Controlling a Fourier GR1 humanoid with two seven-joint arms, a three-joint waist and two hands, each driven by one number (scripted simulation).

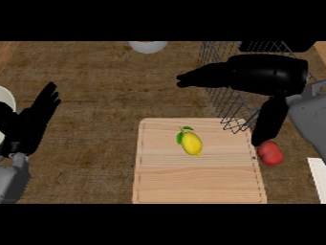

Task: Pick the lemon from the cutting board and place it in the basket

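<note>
Your right hand (264, 79), fingers relaxed and holding nothing, hovers above the lemon (190, 142), which lies below-left on the cutting board (197, 184). It's likely light, firm, smooth-skinned (so possibly slippery); grasp its middle.

black left hand (26, 123), right hand (264, 76); grey forearms (320, 119)

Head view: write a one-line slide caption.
Lemon lies on the cutting board; right hand hovers open by the wire basket, left hand rests open.
</note>
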